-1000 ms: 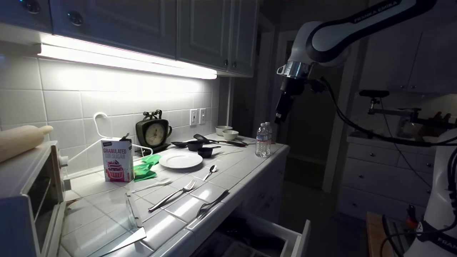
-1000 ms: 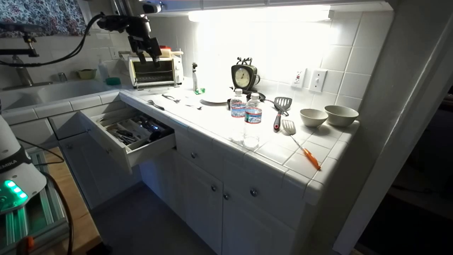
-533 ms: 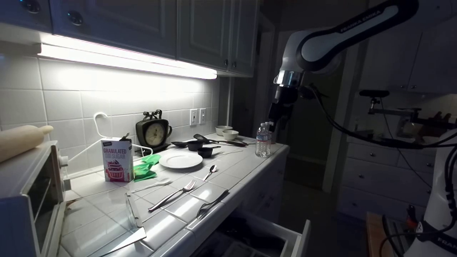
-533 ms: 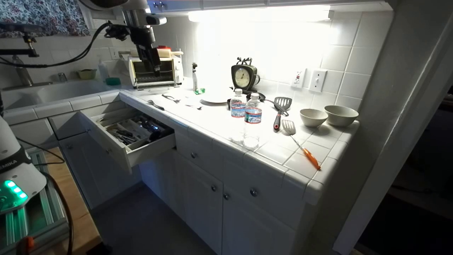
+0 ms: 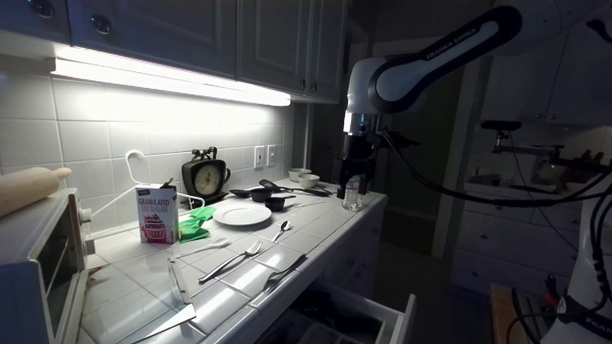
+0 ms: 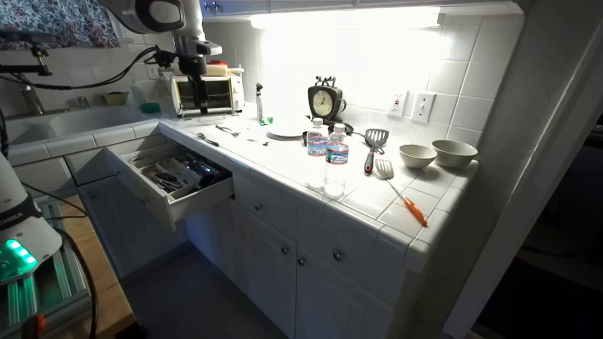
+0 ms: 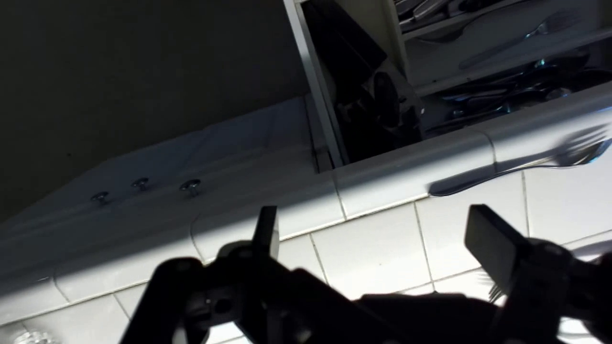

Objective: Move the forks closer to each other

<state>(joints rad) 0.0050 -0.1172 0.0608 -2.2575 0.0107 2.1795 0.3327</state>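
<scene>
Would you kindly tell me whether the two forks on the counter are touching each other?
No, in an exterior view a strip of counter shows between the outer fork and the inner fork.

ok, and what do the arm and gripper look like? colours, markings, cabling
Panda arm: rounded white links, black trim with pale FRANKA EMIKA lettering, silver band above the Robotiq gripper, green lights on the base. Gripper is black, two jointed fingers with flat, blocky tips. Black cables hang slack off the arm.
</scene>
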